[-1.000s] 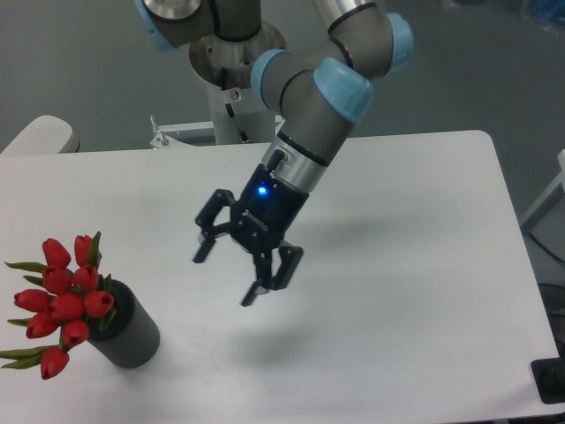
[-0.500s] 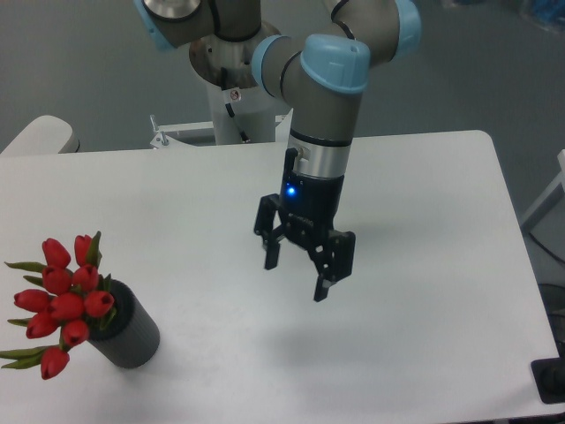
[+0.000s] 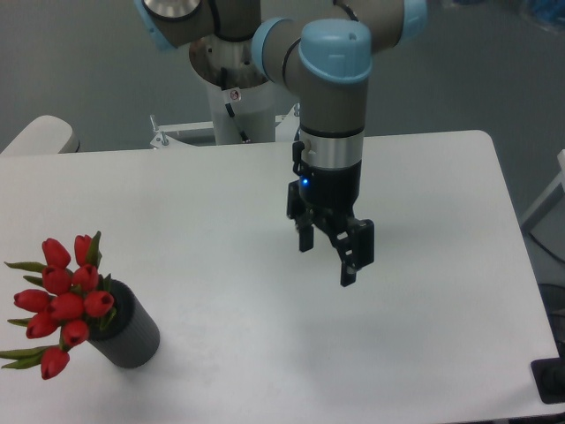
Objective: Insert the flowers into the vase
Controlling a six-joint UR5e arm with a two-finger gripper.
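Camera view from above and in front shows the white worktop (image 3: 424, 353) with the arm reaching down over its middle. The pincer (image 3: 328, 258) points downward, its two fingers spread apart with nothing between them, and it hangs above the worktop without touching it. A small blue light shines on its body. The flowers (image 3: 64, 296) stand in the vase (image 3: 132, 336) at the near left corner of the worktop, well apart from the pincer. The red buds lean out to the left over the dark ribbed rim, with green leaves among them.
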